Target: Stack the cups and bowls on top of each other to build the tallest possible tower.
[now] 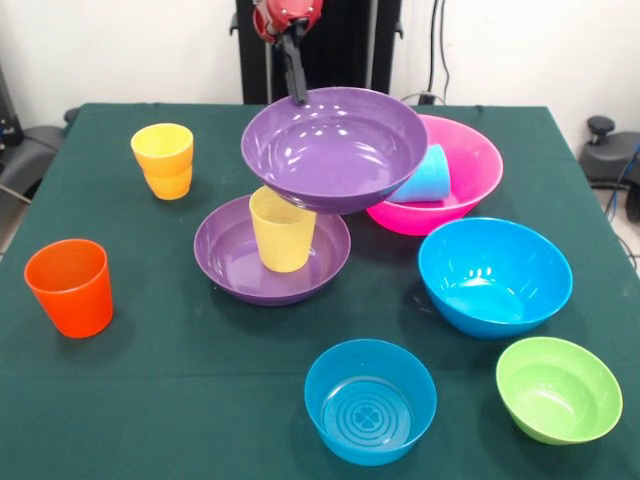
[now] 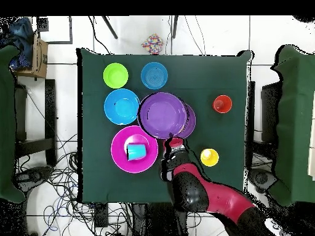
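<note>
Gripper (image 1: 297,97): clamped on far rim of purple bowl (image 1: 335,147) | bowl: lifted, tilted | below: pale yellow cup (image 1: 283,230) in second purple bowl (image 1: 230,262)

Robot arm (image 2: 206,200) seen from overhead — thick, rounded segments, glossy black nearest the table and deep red further back, with pale highlights on the curved shells. It narrows to a small red-and-black wrist head (image 2: 175,146). In the front view the wrist housing (image 1: 285,17) is red with dark openings and rounded edges — below it a slim black gripper (image 1: 297,88), a narrow dark finger tapering downward.
</note>
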